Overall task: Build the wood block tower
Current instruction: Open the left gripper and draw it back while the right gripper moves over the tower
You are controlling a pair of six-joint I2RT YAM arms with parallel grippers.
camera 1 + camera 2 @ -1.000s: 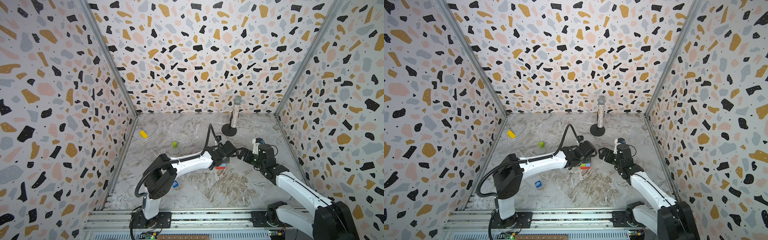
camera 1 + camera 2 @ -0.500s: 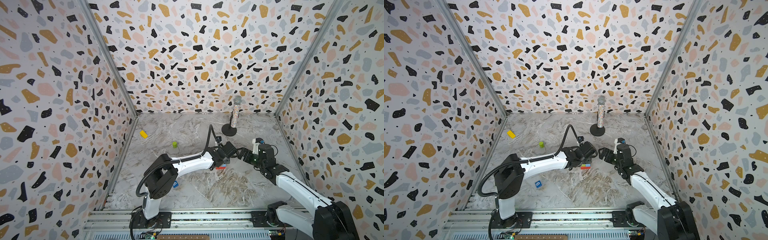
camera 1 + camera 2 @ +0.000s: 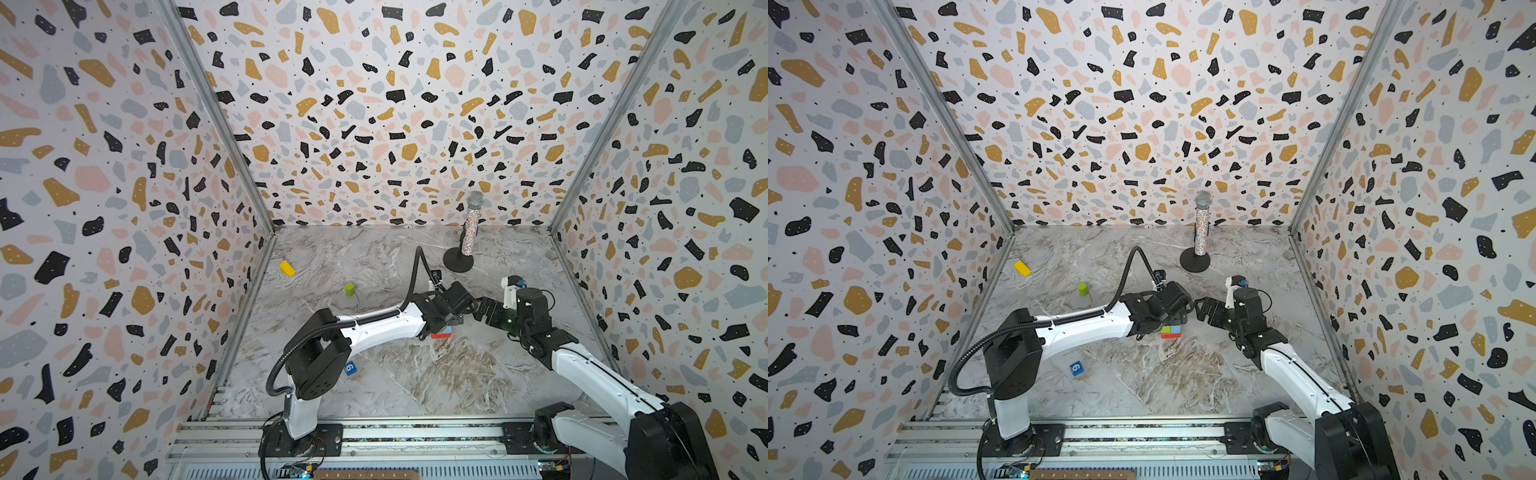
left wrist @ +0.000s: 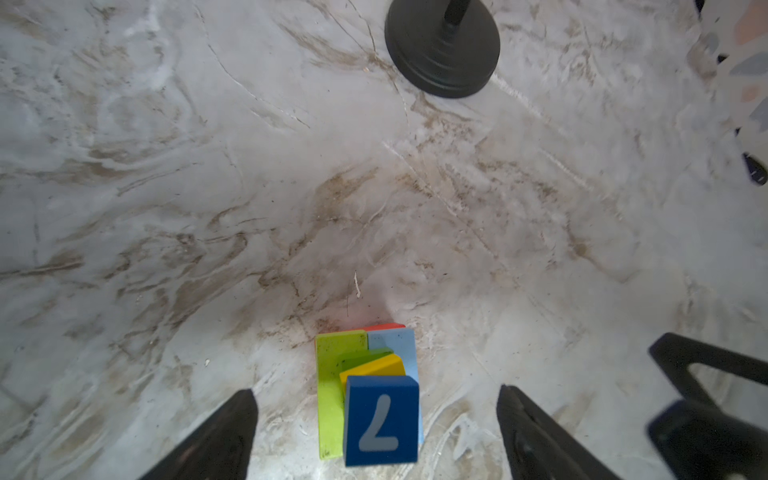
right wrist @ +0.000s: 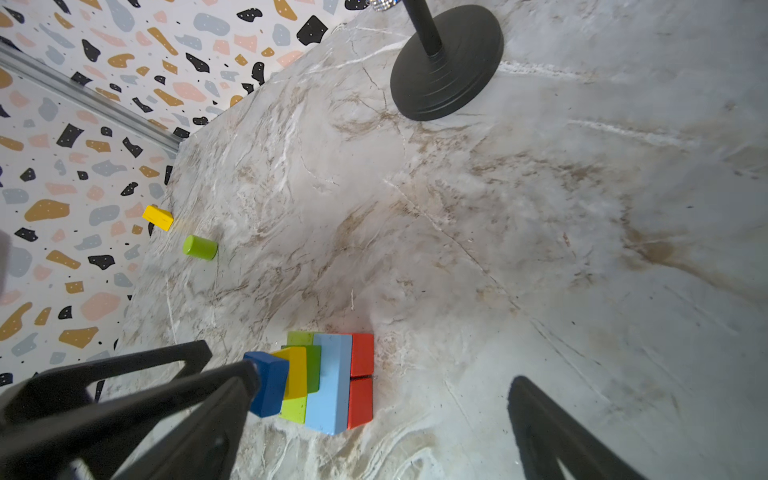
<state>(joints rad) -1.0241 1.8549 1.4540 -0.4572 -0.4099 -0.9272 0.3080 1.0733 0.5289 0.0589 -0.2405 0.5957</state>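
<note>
Left wrist view looks down along the upright tower (image 4: pixel 374 370), near the microphone's round black base (image 4: pixel 442 50): smooth painted wooden bricks (image 4: pixel 330 395), red lowest, a dark blue cube (image 4: pixel 380 419) bearing a white 7 topmost. The left gripper (image 4: pixel 376 390) straddles it, fingers spread, untouching; the right gripper (image 3: pixel 482 309) gapes too.

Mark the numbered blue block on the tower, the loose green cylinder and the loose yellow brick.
numbered blue block (image 4: pixel 380 420): left wrist view, numeral face.
green cylinder (image 3: pixel 350 290): in a top view, its side.
yellow brick (image 3: pixel 286 268): in a top view, top face.
</note>
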